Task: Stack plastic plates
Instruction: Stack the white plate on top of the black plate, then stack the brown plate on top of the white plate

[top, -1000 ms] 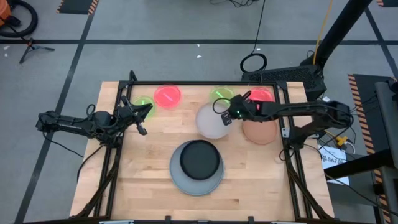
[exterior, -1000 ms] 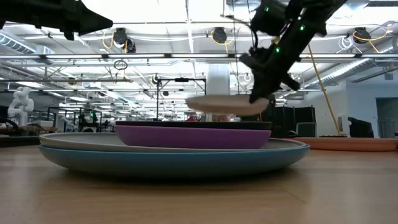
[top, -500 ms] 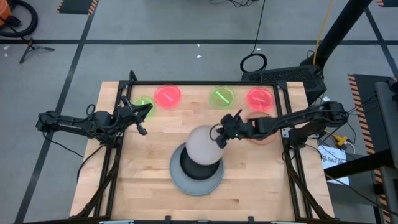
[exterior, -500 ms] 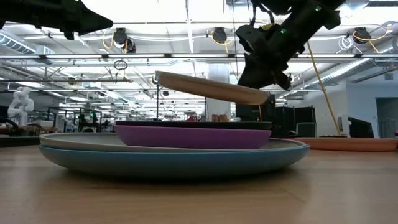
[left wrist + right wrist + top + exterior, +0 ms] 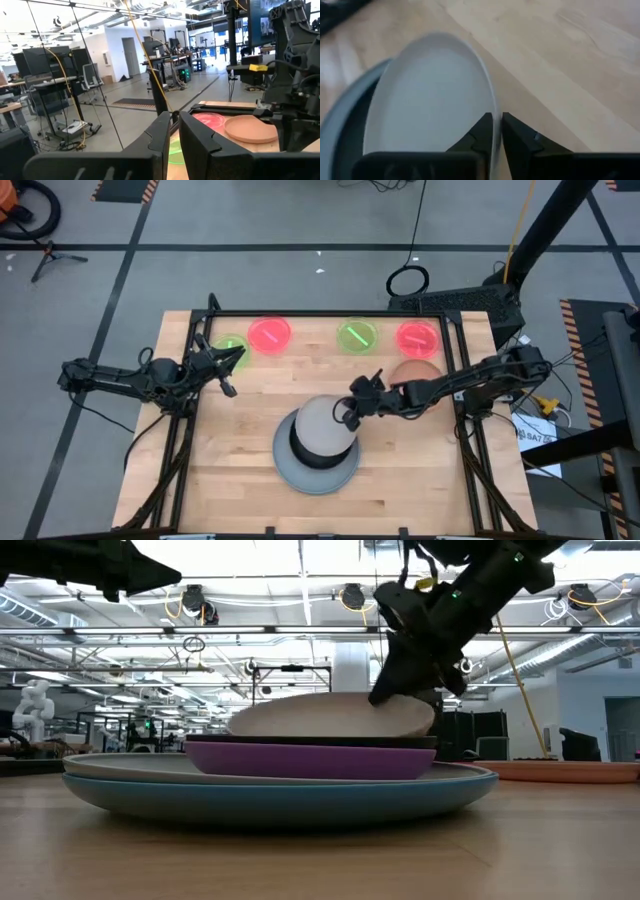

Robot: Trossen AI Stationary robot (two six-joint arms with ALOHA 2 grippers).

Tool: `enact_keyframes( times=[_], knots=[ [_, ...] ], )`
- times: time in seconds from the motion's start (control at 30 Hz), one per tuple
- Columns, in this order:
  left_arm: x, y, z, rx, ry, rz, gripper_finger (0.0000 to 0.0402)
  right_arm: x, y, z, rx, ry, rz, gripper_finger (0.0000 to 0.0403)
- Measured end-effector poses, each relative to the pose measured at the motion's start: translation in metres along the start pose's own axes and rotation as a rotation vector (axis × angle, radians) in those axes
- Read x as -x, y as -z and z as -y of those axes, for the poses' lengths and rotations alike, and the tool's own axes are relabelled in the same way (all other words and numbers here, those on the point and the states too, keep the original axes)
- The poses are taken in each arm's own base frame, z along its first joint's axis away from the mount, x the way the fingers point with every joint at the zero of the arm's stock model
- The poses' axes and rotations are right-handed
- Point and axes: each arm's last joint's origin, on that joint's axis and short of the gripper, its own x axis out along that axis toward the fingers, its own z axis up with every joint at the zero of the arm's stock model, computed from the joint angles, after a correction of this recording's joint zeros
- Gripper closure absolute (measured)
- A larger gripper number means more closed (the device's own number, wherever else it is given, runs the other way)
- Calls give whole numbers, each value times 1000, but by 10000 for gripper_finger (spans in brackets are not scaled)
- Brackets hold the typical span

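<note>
Right gripper [image 5: 349,409]: fingers pinched on the rim of the white plate [image 5: 322,425], over the table [image 5: 245,430] centre; grip also seen in right wrist view, rim between the 2 fingers [image 5: 517,137].
White plate: tilted, low edge resting on the black plate [image 5: 310,741], gripped edge raised on the right arm's side.
Stack: blue plate [image 5: 280,798] at bottom, grey plate [image 5: 130,768] on it, then purple plate [image 5: 310,760], then black plate, white on top.
Tan-orange plate [image 5: 412,370]: flat on the table, right side, partly under the right arm.
Small plates: along the far edge, 2 red-pink [image 5: 269,334] [image 5: 418,338] and 2 green [image 5: 357,336] [image 5: 231,346].
Left gripper [image 5: 228,370]: idle at the table's left side, next to the left green plate; fingers nearly closed with a thin gap, holding nothing.
</note>
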Motion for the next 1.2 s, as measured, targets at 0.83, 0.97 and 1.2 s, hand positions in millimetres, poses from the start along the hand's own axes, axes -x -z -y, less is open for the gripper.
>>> enact_keyframes(
  times=[0.83,0.97,1.2],
  knots=[
    [0,0,0,-2,0,0,353,2,0,-4,3,82,123,307],
    [0,0,0,-2,0,-1,353,2,1,-2,-34,114,130,307],
    [0,0,0,-2,0,-1,353,4,13,19,-217,321,51,307]
  ],
)
